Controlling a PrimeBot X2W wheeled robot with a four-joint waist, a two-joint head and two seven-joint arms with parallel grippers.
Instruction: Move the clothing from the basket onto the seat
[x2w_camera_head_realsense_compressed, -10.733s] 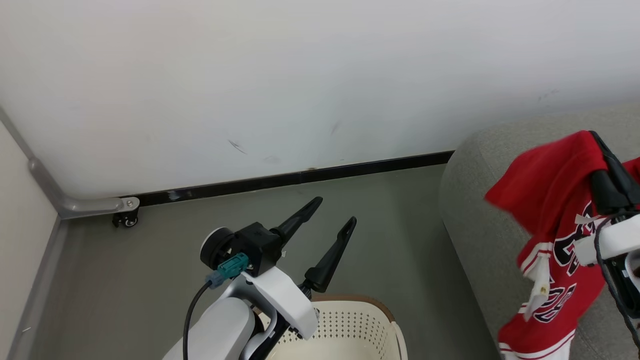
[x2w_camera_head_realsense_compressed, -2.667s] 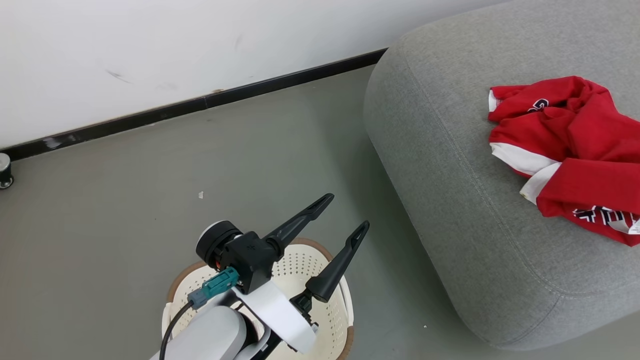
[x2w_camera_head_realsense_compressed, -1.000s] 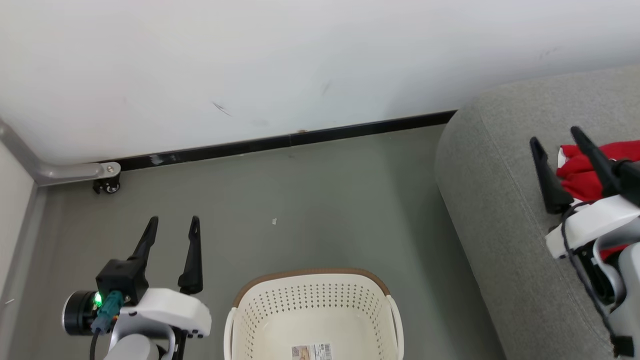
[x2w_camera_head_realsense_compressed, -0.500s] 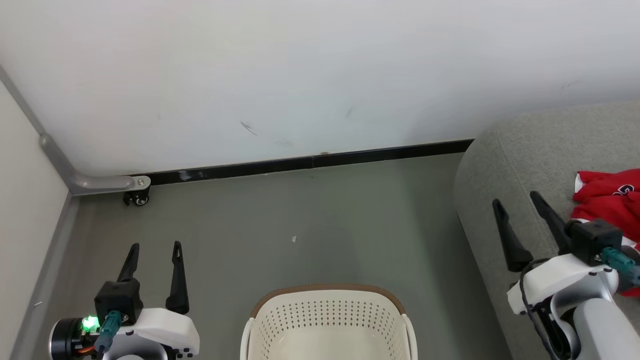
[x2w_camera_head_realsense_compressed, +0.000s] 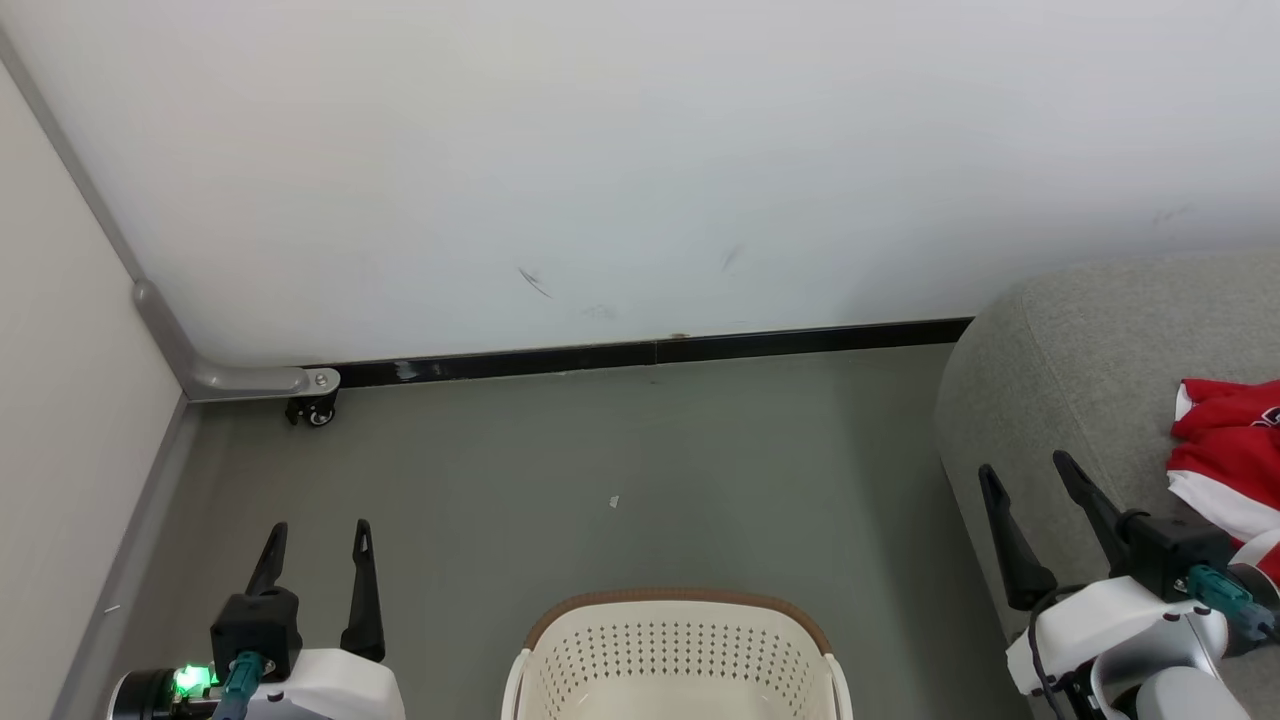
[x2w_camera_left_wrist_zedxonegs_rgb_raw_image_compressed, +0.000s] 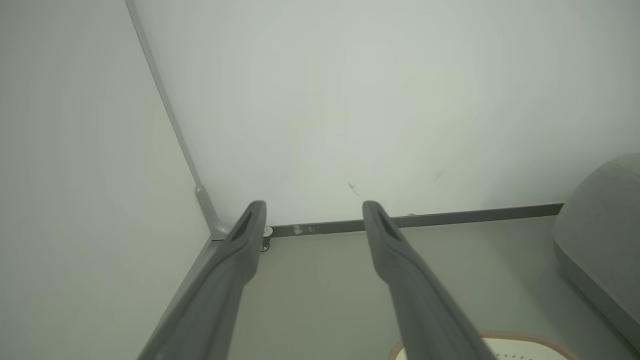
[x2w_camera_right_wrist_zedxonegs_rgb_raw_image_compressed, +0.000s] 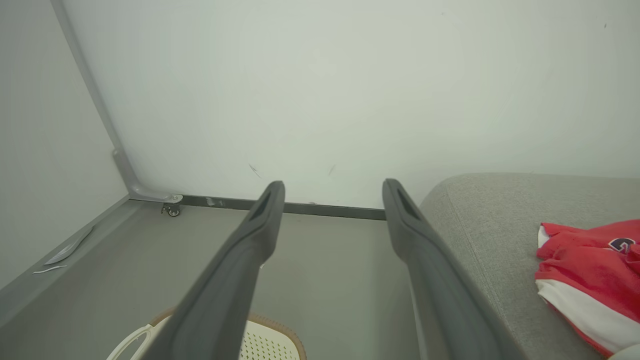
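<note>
Head view, left gripper: your left gripper (x2w_camera_head_realsense_compressed: 320, 528) is hanging at the lower left over the grey floor (x2w_camera_head_realsense_compressed: 620, 440), with its two fingers standing apart and holding nothing.
Head view, right gripper: your right gripper (x2w_camera_head_realsense_compressed: 1022, 465) is hanging at the lower right, in front of the near edge of the seat (x2w_camera_head_realsense_compressed: 1080, 340). Its fingers are spreading apart and gripping nothing.
Head view, basket: the basket (x2w_camera_head_realsense_compressed: 680, 598) is standing on the floor between your two arms, at the bottom edge.
Head view, clothing: the clothing (x2w_camera_head_realsense_compressed: 1225, 455) is lying crumpled on the seat, at the right edge.
Left wrist view: the fingers (x2w_camera_left_wrist_zedxonegs_rgb_raw_image_compressed: 415, 290) are pointing toward the room corner, wide apart. The basket rim is showing at the bottom.
Right wrist view: the fingers (x2w_camera_right_wrist_zedxonegs_rgb_raw_image_compressed: 235, 270) are standing wide apart, aiming at the wall base. The clothing is lying on the seat to their right, apart from them.
</note>
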